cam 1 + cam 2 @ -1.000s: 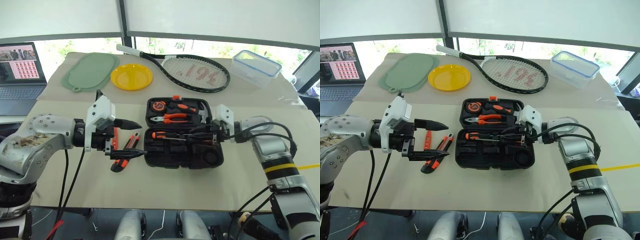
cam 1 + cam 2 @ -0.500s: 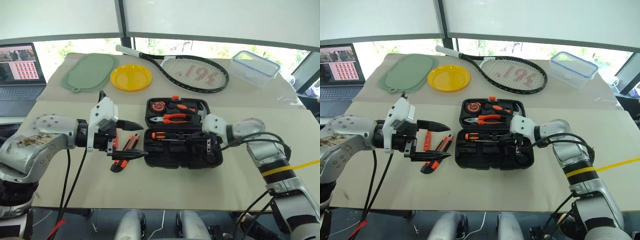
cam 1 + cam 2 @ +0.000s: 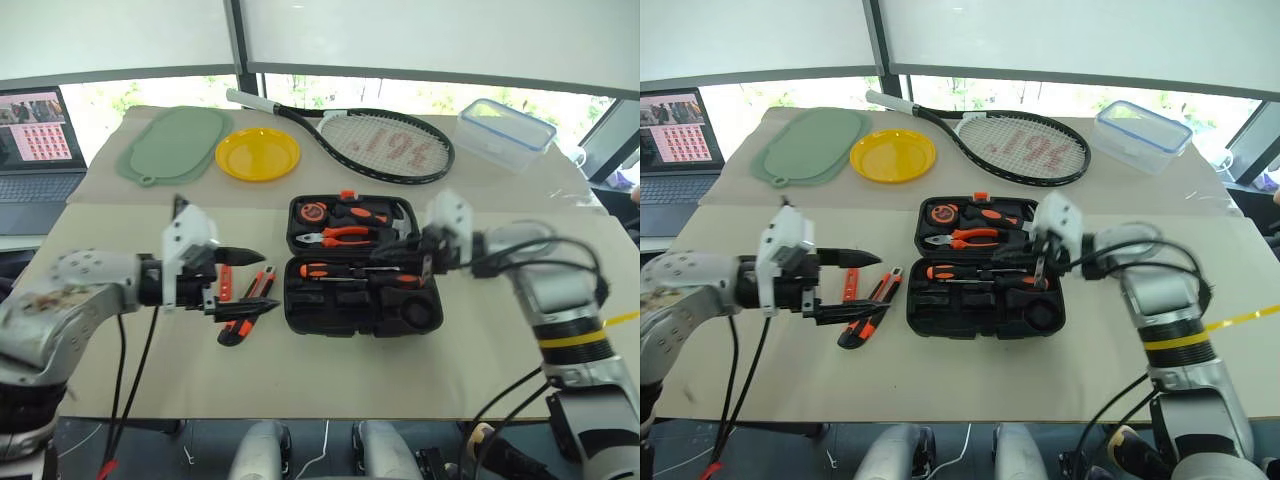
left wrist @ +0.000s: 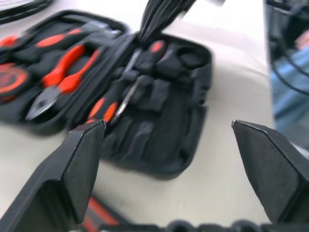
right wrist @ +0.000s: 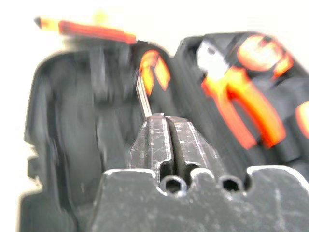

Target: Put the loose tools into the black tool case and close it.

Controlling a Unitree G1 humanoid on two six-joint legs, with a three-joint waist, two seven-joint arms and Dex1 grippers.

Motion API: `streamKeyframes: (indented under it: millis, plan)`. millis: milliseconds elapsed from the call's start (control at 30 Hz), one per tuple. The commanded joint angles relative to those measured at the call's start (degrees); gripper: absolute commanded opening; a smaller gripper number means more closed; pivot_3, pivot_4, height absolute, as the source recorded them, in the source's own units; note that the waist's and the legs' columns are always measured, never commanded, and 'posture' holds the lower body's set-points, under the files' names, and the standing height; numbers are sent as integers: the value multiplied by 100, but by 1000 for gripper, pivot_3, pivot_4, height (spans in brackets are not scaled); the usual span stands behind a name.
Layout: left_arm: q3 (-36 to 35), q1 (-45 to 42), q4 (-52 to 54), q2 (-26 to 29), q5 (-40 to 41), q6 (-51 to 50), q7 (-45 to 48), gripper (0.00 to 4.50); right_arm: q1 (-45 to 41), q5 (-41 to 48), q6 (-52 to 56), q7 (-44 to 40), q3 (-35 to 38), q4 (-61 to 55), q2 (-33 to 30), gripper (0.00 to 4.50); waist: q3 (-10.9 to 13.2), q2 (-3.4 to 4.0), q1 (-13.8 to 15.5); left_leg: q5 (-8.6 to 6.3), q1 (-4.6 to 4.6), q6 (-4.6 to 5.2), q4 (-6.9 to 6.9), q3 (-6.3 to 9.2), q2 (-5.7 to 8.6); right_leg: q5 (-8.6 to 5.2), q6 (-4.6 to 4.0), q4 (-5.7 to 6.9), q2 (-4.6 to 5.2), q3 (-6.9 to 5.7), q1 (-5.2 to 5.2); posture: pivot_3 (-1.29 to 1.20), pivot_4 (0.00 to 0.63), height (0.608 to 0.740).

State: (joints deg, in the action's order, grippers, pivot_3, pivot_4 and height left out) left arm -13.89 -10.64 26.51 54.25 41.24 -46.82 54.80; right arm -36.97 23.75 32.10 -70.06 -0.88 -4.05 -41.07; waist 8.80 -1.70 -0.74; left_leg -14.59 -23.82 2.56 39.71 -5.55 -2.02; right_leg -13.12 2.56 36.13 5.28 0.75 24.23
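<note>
Head view. The black tool case (image 3: 360, 300) lies open mid-table (image 3: 300, 380), hinge running left to right, lid half toward the far edge.
- One screwdriver (image 3: 340, 272) rests in the near half just below the hinge. Its long axis runs along the hinge, with the orange handle toward the table's left edge.
- A second orange handle (image 3: 405, 281) sits at the right end of that row, half hidden under the right gripper (image 3: 418, 265), which is blurred above it.
- The utility knife (image 3: 248, 312) lies on the table just left of the case. It is slanted, near end toward the left edge and far end toward the case.
- A slim orange tester screwdriver (image 3: 227, 283) lies beside the knife, partly covered by the left gripper (image 3: 268, 280).
- The left gripper hangs over both tools, jaws spread wide and gripping nothing.

Left wrist view.
- The left gripper's fingers (image 4: 77, 169) stand far apart, with the case between and beyond them.
- The screwdriver's bare shaft (image 4: 126, 99) points toward the second handle.
- The right gripper's dark tip comes down onto that row. Contact is too blurred to judge.

Right wrist view.
- The right gripper (image 5: 163, 118) has its jaws drawn together, only a thin seam between them.
- A metal shaft (image 5: 144, 101) runs from the tips to an orange handle in the case. I cannot tell whether the shaft is pinched.
</note>
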Motion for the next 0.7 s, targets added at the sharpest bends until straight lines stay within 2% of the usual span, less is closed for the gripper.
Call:
streamKeyframes:
  millis: [33, 100, 167, 233, 267, 367, 433, 500, 600, 700]
  plan:
    - [-1322, 993, 253, 3, -30, -211, -269, 4500, -3, 1017, 866, -109, 535, -866, -272, 2134, 1, -2, 1, -1, 0, 0, 0, 1, -2, 0, 0, -2, 1, -3, 0, 0, 150, 738]
    - [-2409, 2267, 245, -160, -412, -231, -212, 4500, 71, 1563, 1254, -241, 675, -1361, -458, 2786, 2, -2, -35, -4, 2, -1, -4, -1, -7, -2, -5, -5, 5, -4, 0, 0, 150, 738]
    - [-2992, 3010, 260, -298, -560, -204, -220, 4500, 149, 1817, 1407, -253, 705, -1633, -578, 3512, 2, -2, -44, -15, 9, -8, -12, -5, -10, -10, -18, -5, 12, -4, 3, 0, 150, 738]
    - [-3287, 3434, 295, -435, -613, -141, -253, 4500, 244, 1899, 1404, -223, 691, -1783, -657, 4236, 4, -5, 0, -16, 11, -11, -12, 2, -14, -16, -28, -4, 13, -20, 2, 0, 150, 738]
    - [-3377, 3573, 308, -494, -637, -111, -274, 4500, 284, 1922, 1390, -209, 684, -1833, -682, 4446, 4, -5, 38, -15, 11, -14, -11, 4, -16, -17, -32, -3, 14, -26, 1, 0, 150, 738]
    - [-3380, 3905, 344, -613, -769, -27, -334, 4500, 357, 2037, 1425, -87, 699, -1940, -689, 4446, 3, -5, 124, -20, 29, -26, -10, 10, -13, -39, -70, -8, 28, -34, 4, 0, 150, 738]
    - [-3296, 3843, 385, -569, -753, -104, -412, 4500, 382, 2056, 1408, -33, 685, -1994, -711, 4446, 3, -6, 148, -38, 30, -53, -10, 7, -7, -39, -70, -8, 38, -33, 4, 0, 150, 738]
    - [-2971, 3215, 444, -304, -542, -689, -825, 4500, 393, 2077, 1404, 74, 701, -2033, -713, 4446, 3, -6, 173, -38, 30, -53, -10, 10, -6, -38, -71, -7, 39, -34, 3, 0, 150, 738]
    - [-2548, 2161, 445, -78, -175, -1777, -1437, 4500, 429, 2065, 1349, 207, 702, -2096, -739, 4446, 1, -9, 204, -27, 29, -42, -9, 22, -2, -35, -71, -2, 39, -44, -1, 0, 150, 738]
    - [-1950, 602, 360, -133, 184, -3375, -2156, 4500, 509, 2100, 1347, 400, 756, -2206, -715, 4446, 0, -12, 149, -12, 22, -13, -8, 19, 7, -9, -27, 6, 36, -33, -14, 0, 150, 738]
